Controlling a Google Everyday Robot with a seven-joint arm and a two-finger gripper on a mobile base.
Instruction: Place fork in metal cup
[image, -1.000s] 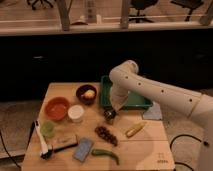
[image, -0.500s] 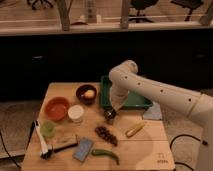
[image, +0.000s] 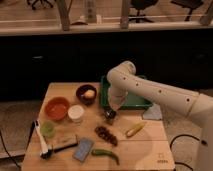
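My gripper at frame middle, just above metal cup. Open or closed: can't tell. Dark bowl, left of me, holds pale round thing.

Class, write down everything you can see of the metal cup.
The metal cup is small, dark grey, cylindrical, metallic-looking. It stands upright on the wooden table, just in front of the green tray and behind a dark reddish cluster. The gripper hangs right over its mouth, hiding the rim; contact between them cannot be told.
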